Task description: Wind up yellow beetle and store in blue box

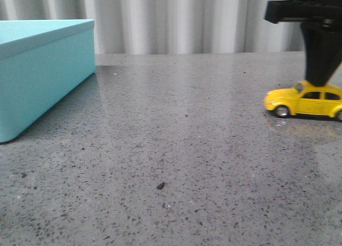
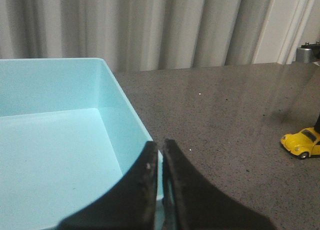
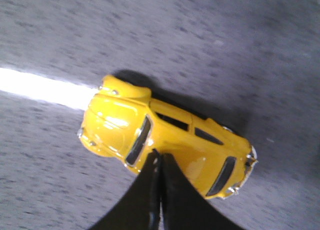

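Note:
The yellow beetle [image 1: 304,100] stands on its wheels at the table's far right, nose pointing left; it also shows small in the left wrist view [image 2: 302,142]. My right gripper [image 1: 320,81] is shut, its closed fingertips resting on the car's roof [image 3: 175,140], holding nothing. The blue box [image 1: 37,69] stands open at the far left. My left gripper [image 2: 161,149] is shut and empty, hovering over the box's near corner rim [image 2: 127,102].
The grey speckled tabletop [image 1: 176,150] lies between box and car. A small dark speck [image 1: 160,185] lies near the front middle. A pleated light curtain [image 1: 176,16] hangs behind the table's back edge.

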Robot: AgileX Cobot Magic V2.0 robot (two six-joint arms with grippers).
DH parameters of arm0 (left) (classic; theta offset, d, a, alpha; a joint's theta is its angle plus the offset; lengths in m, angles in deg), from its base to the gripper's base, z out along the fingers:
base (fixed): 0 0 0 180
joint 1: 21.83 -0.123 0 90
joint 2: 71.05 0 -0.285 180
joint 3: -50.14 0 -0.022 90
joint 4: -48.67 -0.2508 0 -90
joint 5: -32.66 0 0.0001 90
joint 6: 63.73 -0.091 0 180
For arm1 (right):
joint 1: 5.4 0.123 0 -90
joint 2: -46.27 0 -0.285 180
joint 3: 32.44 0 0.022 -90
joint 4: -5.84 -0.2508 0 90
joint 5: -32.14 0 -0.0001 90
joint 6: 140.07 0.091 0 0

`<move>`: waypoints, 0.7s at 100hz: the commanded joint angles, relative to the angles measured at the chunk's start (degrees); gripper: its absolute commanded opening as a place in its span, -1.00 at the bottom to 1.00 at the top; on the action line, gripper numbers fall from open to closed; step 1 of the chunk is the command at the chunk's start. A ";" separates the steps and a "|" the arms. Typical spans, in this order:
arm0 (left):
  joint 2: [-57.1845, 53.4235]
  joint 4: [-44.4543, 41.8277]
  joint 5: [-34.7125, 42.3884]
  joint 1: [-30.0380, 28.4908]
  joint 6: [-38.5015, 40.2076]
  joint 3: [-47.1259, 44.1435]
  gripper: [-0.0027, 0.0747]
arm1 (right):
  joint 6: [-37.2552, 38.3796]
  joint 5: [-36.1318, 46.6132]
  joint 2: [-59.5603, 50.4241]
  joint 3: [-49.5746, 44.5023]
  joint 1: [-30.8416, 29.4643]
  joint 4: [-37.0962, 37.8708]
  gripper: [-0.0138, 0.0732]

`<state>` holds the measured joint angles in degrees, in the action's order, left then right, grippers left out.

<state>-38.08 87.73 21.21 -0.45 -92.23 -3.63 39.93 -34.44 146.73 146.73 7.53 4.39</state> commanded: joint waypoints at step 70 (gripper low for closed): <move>1.16 0.15 6.12 0.44 0.32 2.14 -0.99 | -0.51 12.65 -28.00 8.75 9.51 11.34 -0.80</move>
<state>-38.08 87.60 22.43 -0.40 -92.23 -3.63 39.93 -26.63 124.12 153.49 15.06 14.11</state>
